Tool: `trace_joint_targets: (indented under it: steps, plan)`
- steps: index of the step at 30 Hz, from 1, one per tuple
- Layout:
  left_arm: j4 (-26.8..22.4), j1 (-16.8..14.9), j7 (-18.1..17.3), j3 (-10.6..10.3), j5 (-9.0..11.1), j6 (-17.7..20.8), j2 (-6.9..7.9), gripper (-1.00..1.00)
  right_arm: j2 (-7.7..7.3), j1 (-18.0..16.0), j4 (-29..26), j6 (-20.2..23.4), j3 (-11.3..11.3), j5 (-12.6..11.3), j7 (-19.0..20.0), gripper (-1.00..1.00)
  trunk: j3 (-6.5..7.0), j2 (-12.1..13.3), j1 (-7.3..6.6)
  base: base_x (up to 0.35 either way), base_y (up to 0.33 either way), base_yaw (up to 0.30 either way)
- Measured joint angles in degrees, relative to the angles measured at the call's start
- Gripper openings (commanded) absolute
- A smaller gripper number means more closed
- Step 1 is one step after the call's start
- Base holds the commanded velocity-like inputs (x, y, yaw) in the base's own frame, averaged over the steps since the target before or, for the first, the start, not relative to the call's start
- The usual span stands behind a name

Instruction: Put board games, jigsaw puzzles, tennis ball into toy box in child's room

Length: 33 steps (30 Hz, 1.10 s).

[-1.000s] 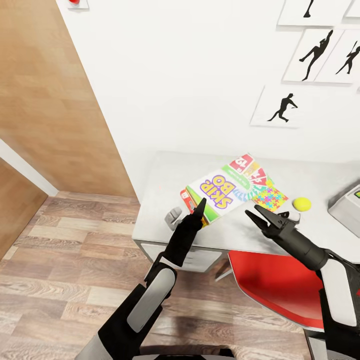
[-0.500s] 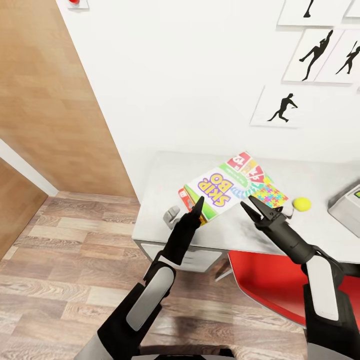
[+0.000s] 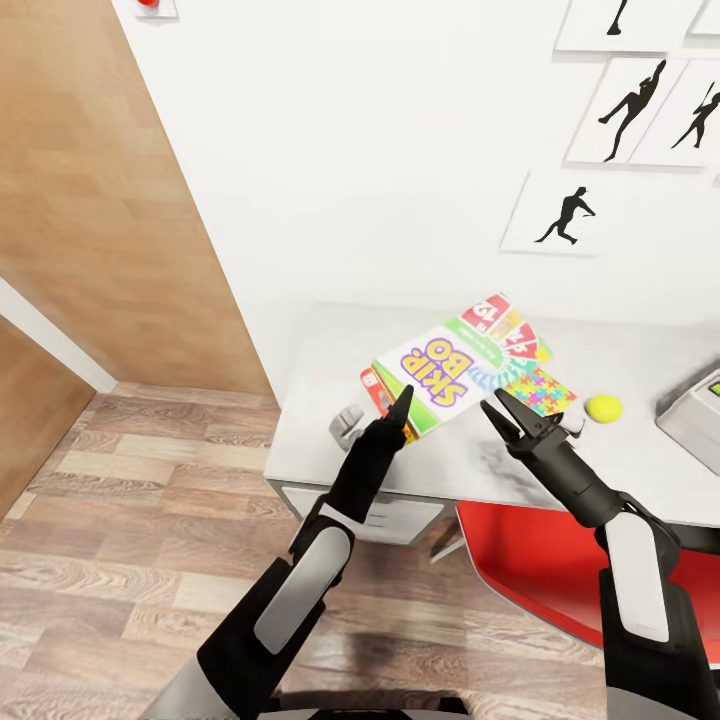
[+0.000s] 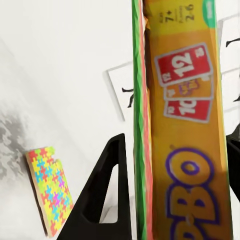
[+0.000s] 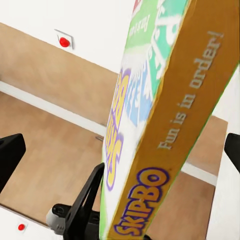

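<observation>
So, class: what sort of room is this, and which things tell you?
Probably a child's room or playroom: a Skip-Bo game box, a jigsaw puzzle and a tennis ball on a desk, with baseball-player posters above.

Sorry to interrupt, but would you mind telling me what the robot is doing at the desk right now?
The robot is handling the Skip-Bo box with both arms at the desk. The left gripper is at the box's near corner, with the box edge between its fingers in the left wrist view. The right gripper, fingers spread, is at the box's other side. A jigsaw puzzle and the tennis ball lie on the desk just beyond, and the toy box sits at the far right.
</observation>
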Motion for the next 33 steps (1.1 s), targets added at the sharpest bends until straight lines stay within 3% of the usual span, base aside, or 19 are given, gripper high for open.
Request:
trace_joint_targets:
  steps: [16, 33]
  plan:
    - [-0.9, 0.2, 0.0, 2.6, -1.1, 0.0, 0.97, -1.0, -0.5, -1.2, 0.0, -0.1, -0.1, -0.1, 0.0, 1.0, 0.0, 0.0, 0.0, 0.0, 0.0, 0.0]
    - [-0.6, 0.1, 0.0, 3.0, -0.8, 0.0, 0.72, -1.0, 1.07, -4.4, 0.0, -0.3, 0.2, 0.4, -3.6, 1.0, 0.0, 0.0, 0.0, 0.0, 0.0, 0.0]
